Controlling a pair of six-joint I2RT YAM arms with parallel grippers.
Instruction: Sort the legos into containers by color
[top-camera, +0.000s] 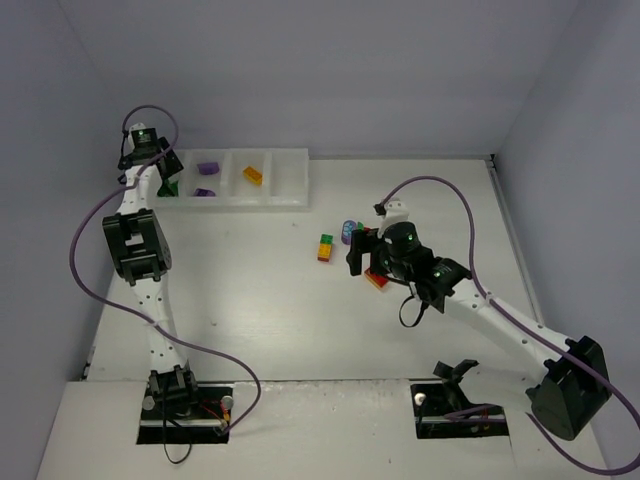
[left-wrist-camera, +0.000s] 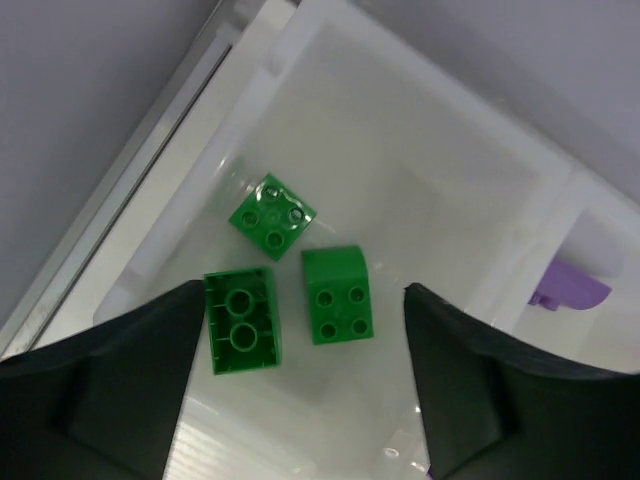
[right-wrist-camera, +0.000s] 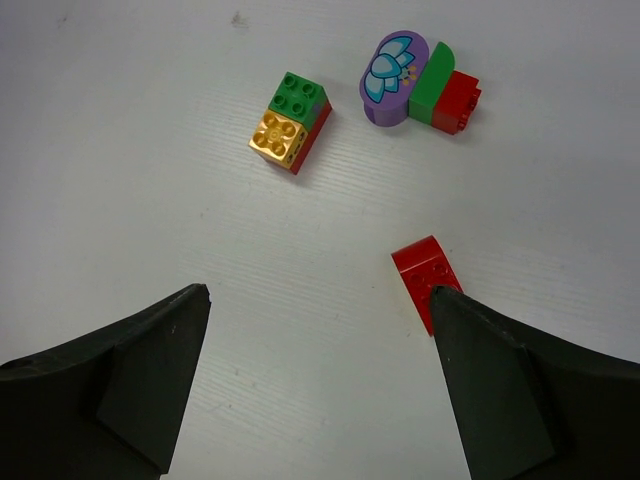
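The right pincer (right-wrist-camera: 320, 300) hangs over the white tabletop (right-wrist-camera: 150, 200) with its jaws spread wide and nothing between them. The small red slope-topped plastic brick (right-wrist-camera: 422, 272) lies well below the finger on the right of the wrist view, its near end hidden behind that fingertip, so it is well off centre in the gap. Picking up this loose brick looks like the step in hand.

To do it well, the pincer should first slide sideways towards that finger until the brick sits midway between the jaws. The wrist should then turn so the pads meet the brick's flat sides rather than its slope. Only after that should it come down to the tabletop and close. Closing from here would likely shut on air above the brick.

Farther ahead, well apart, lie a joined green, gold and red block (right-wrist-camera: 290, 135) and a purple oval flower-printed piece joined to green and red bricks (right-wrist-camera: 415, 85).

The left pincer (left-wrist-camera: 303, 300) is also wide open and holding nothing. It hovers over the end compartment of the long white translucent plastic tray (top-camera: 288, 178). Three green studded bricks (left-wrist-camera: 338, 295) lie on the compartment floor under its gap. Beyond its right-hand finger, across the divider, sits a purple brick (left-wrist-camera: 565, 285).
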